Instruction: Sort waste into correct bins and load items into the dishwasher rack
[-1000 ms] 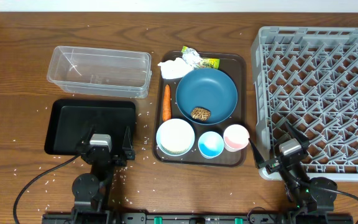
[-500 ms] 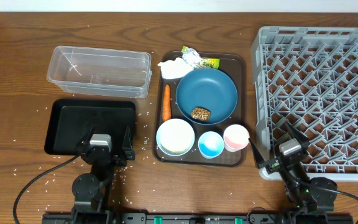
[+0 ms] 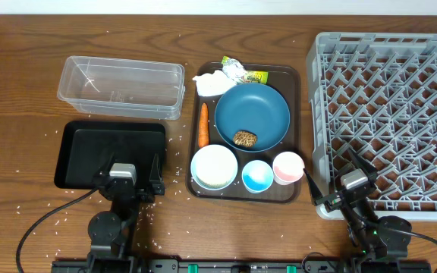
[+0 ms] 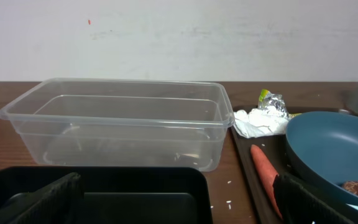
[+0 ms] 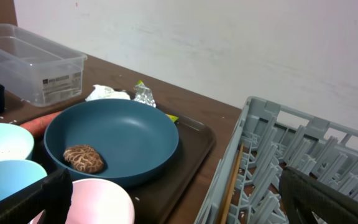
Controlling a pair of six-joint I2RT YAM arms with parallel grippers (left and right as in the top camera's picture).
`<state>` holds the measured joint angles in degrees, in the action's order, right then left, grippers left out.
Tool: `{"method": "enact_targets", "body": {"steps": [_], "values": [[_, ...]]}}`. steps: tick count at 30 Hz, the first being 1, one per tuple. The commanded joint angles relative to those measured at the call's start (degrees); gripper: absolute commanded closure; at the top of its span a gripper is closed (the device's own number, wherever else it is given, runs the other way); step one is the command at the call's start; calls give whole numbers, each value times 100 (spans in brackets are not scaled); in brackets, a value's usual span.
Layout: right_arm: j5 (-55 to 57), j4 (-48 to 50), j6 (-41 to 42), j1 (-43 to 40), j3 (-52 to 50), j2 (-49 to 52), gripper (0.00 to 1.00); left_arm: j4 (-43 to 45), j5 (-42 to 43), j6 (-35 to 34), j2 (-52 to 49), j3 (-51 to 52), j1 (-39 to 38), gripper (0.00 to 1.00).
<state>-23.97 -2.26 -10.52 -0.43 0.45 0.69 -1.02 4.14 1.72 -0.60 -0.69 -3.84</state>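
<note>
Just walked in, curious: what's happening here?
Nothing is being handled. The left gripper sits by the black tub and the right gripper at a corner of the dishwasher rack, jaws open, empty. Blue plate with a brown food lump, white bowl, blue cup, pink cup, carrot, tissue and wrapper sit on the tray.

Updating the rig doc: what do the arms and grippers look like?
Both arms are black. The left gripper and right gripper each have two flat black fingers and a silver-grey block on top. Thin black cables trail beside both. No markings are legible.
</note>
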Motion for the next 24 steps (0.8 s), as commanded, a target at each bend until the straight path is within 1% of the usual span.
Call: {"method": "enact_targets", "body": {"steps": [1,4,7,12,14,18,21,24], "values": [[-205,4,179,50,-13,-31,1,-232,153,-7,0,46,24,2],[-378,-11,352,50,-13,-31,1,-243,190,-7,0,46,24,2],[-389,225,540,50,-13,-31,1,-229,190,-7,0,46,24,2],[-166,957,1574,50,7,-31,1,431,577,-17,0,-70,24,2],[15,1023,1912,50,109,-31,1,455,573,-273,-7,-345,24,2],[129,1021,2100,50,529,136,1,160,599,-798,-240,-1202,24,2],[125,911,2098,48,1097,627,1,-446,592,-802,-756,-2153,24,2],[-52,538,2098,50,1886,1370,1,-1244,588,-802,-1628,-3272,24,2]]}}
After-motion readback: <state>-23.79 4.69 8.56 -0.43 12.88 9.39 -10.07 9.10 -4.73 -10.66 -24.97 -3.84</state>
